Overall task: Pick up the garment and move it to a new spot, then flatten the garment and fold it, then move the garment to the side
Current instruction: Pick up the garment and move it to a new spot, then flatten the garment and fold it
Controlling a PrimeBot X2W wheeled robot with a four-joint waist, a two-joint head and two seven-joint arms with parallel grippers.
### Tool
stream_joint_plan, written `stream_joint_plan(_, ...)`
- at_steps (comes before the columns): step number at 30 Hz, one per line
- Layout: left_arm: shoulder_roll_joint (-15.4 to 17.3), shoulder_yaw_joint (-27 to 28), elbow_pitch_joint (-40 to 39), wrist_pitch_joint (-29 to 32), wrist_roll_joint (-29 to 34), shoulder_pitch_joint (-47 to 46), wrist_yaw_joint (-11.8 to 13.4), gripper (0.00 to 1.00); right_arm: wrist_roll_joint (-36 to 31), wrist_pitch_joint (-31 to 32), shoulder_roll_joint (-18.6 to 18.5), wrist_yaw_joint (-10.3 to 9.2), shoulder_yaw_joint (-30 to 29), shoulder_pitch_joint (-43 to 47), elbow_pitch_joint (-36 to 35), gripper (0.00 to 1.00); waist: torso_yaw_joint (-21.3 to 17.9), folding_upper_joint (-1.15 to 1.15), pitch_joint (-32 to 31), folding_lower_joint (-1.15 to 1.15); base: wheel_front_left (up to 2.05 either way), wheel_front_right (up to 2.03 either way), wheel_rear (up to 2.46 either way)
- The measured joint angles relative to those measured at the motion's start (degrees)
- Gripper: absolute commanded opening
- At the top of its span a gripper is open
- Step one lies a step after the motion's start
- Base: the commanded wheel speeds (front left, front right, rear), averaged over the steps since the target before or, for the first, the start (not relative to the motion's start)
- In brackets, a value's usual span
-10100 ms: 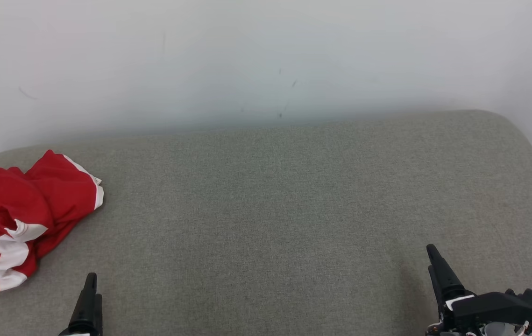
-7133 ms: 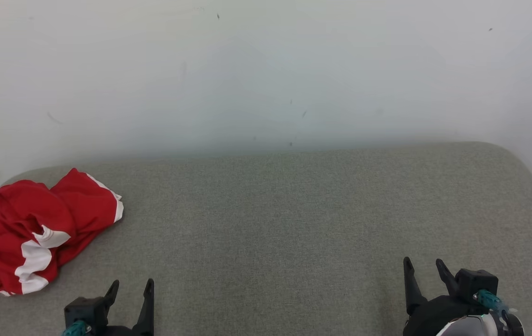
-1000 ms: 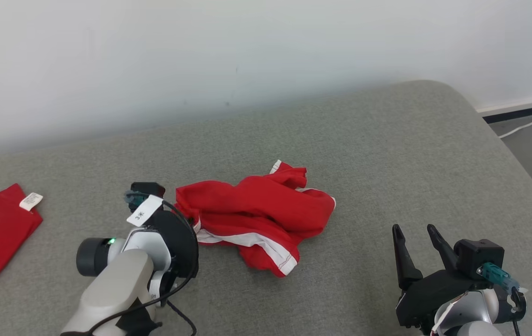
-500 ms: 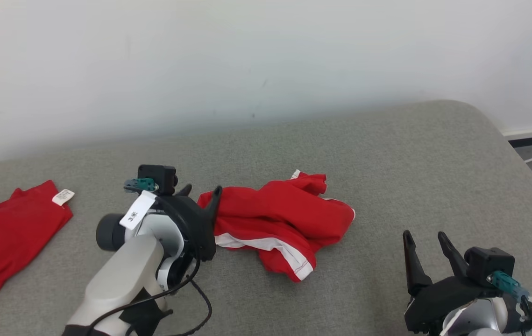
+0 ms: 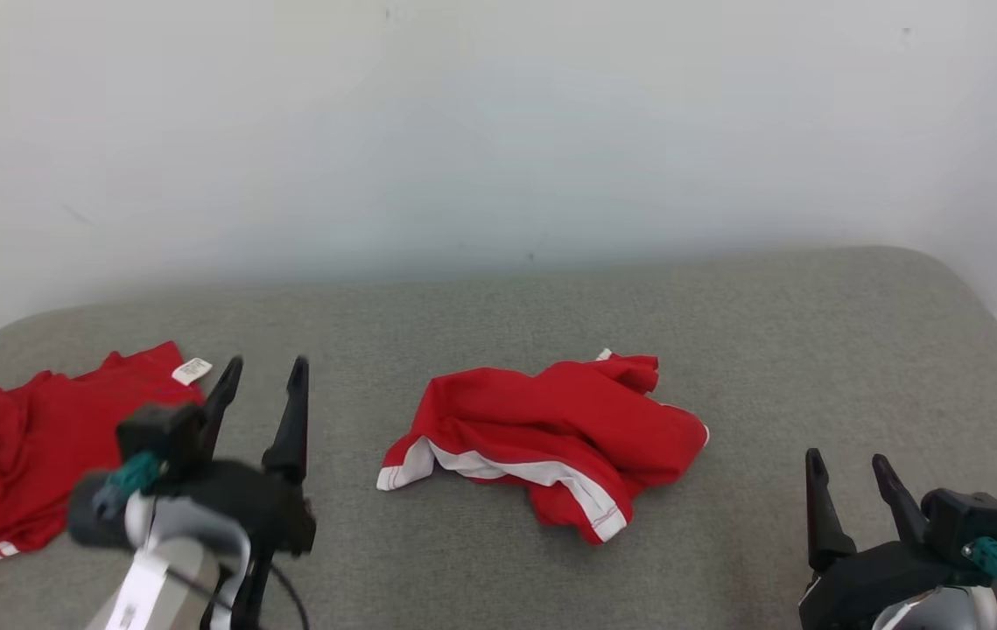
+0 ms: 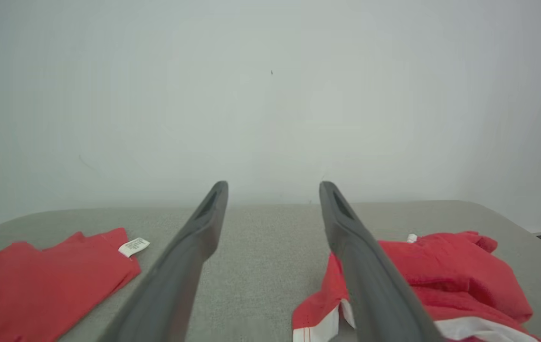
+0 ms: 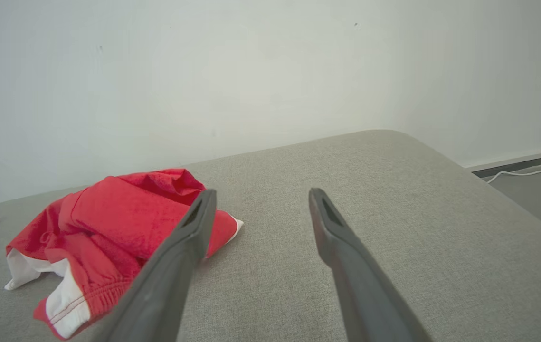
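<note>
The garment is a crumpled red piece with white trim, lying in the middle of the grey cushion. It shows at the lower right of the left wrist view, garment, and at the left of the right wrist view, garment. My left gripper stands open to the garment's left, apart from it, with nothing between its fingers. My right gripper is open near the front right edge, also clear of the cloth. Both pairs of fingers, left gripper and right gripper, point toward the wall.
A second red cloth with a white label lies flat at the cushion's left end, also seen as the red cloth. A white wall rises behind the cushion. Past the right edge is floor with a white cable.
My left gripper has let go of the garment, opened wide and drawn back to the left. The garment now lies loose in the middle. The head camera has shifted.
</note>
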Motion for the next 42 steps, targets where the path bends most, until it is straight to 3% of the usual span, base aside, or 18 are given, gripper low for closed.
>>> stream_joint_plan(7, 3.7, 4.9, -10.6, -0.1, 0.9, 15.0, 0.0, 1.0, -0.2, -1.6, -1.2, 0.8, 0.6, 0.9, -1.6, 1.0, 2.3, 0.0, -1.1, 0.0, 0.0, 0.0, 0.0)
stream_joint_plan(15, 3.4, 10.3, -13.9, -0.1, 4.3, 26.7, 0.0, 1.0, -0.3, -2.6, -2.8, 2.81, 0.7, 1.0, -1.0, 1.0, 3.0, 0.0, -0.4, 0.0, 0.0, 0.0, 0.0)
stream_joint_plan(42, 1.2, 17.8, -23.5, 5.0, 9.5, 33.6, 0.0, 1.0, 1.2, -1.9, -2.0, 3.36, 0.8, 1.9, 3.5, 1.0, 1.1, 0.0, 2.0, 0.01, 0.0, 0.0, 0.0)
